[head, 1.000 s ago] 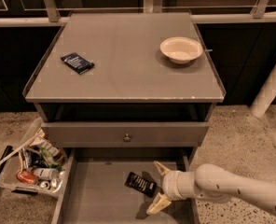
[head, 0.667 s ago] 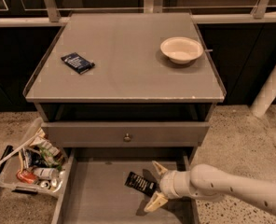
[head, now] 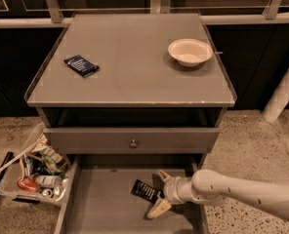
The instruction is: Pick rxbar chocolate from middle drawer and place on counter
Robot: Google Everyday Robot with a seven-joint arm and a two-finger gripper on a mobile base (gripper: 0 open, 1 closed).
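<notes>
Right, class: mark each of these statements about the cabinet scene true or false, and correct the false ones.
1. The rxbar chocolate lies in the middle drawer. True.
2. The white bowl stands in the drawer. False: it stands on the counter.
3. The gripper is open, down in the drawer beside the bar. True.
4. The dark blue packet lies on the floor. False: it lies on the counter.

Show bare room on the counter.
Bare on the counter: the middle between the blue packet at left and the bowl at right rear, plus the front strip. Nowhere is crowded. The open gripper is in the middle drawer at the rxbar chocolate.
</notes>
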